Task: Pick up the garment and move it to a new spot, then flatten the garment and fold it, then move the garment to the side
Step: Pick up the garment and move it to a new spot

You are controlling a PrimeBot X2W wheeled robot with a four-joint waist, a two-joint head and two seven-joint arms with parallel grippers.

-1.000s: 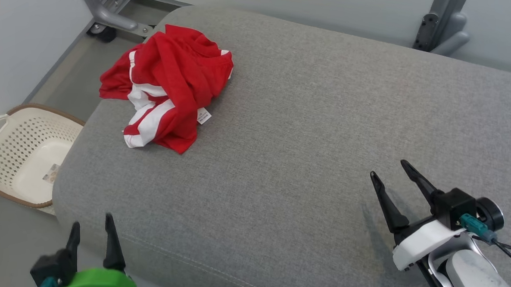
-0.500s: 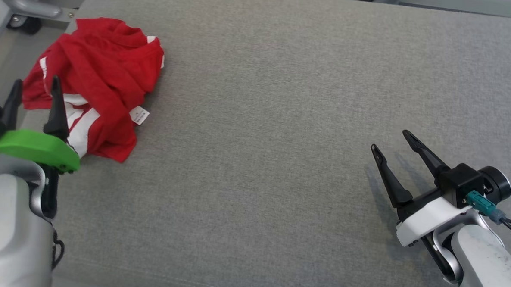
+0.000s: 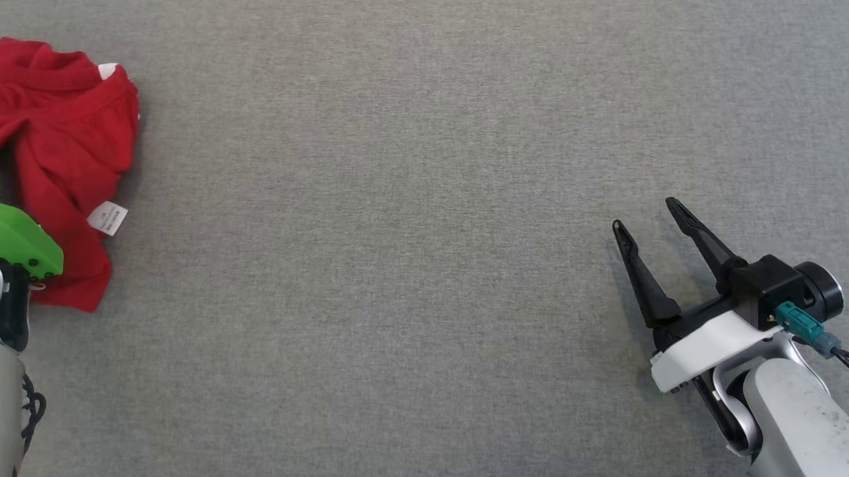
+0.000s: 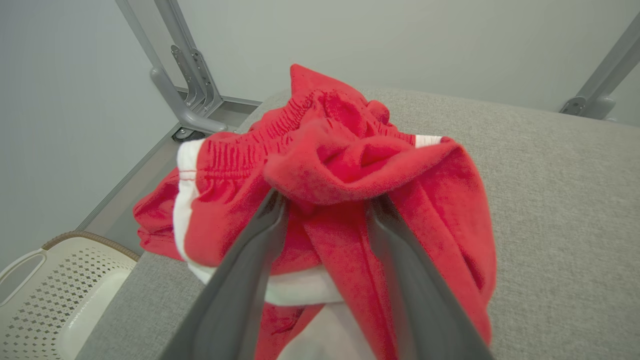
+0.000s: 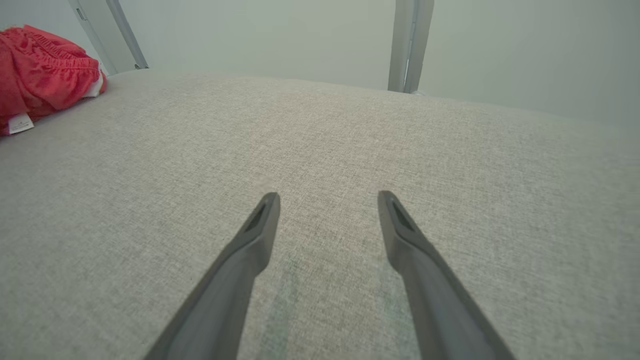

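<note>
I saw the crumpled red garment (image 3: 54, 133) lying at the far left of the grey fabric-covered table (image 3: 394, 197). My left pincer (image 4: 325, 200) stood apart, its tips pushed into the cloth's folds. The right pincer (image 3: 642, 212) was spread open over the table's right side, well apart from the garment.

Wide bare cushion (image 3: 422, 195) before me.
Crumpled garment (image 3: 54, 133) crowds its far-left corner; basket (image 4: 50, 300) stands beyond that edge.
</note>
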